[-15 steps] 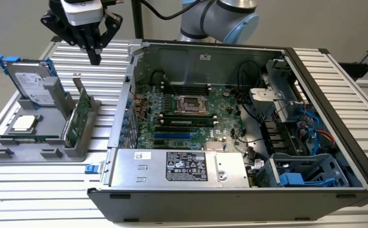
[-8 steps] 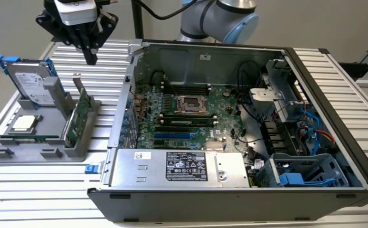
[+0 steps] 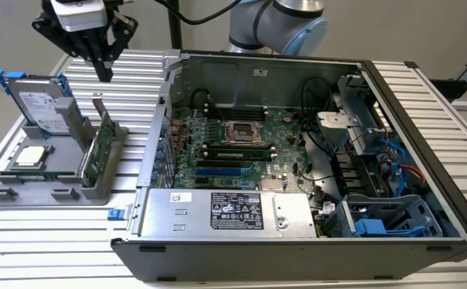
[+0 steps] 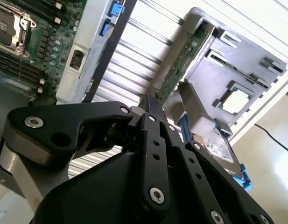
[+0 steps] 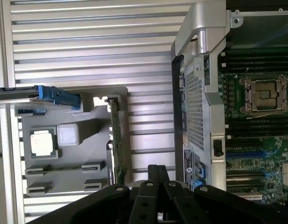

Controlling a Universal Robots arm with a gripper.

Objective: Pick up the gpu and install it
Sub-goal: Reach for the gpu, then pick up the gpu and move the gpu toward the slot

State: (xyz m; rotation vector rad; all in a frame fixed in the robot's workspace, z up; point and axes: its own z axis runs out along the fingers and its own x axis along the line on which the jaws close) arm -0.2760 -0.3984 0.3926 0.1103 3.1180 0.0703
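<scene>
The gpu (image 3: 96, 146) stands on edge in the grey holder (image 3: 52, 195) at the exterior view's left, green board facing out, its silver bracket at the far end. My gripper (image 3: 105, 73) hangs above and behind it, shut with nothing between its fingers, well clear of the card. In both wrist views the black fingers (image 5: 153, 173) press together, and the gpu (image 5: 116, 140) (image 4: 181, 65) lies beyond the fingertips. The open computer case (image 3: 394, 120) lies beside the holder with its motherboard (image 3: 241, 147) exposed.
A grey hard drive (image 3: 38, 105) with blue rails and a square silver CPU (image 3: 28, 155) share the holder. The case's metal side wall (image 3: 156, 138) rises between holder and motherboard. Blue slots (image 3: 221, 170) sit near the power supply (image 3: 225, 211). Cables fill the case's right side.
</scene>
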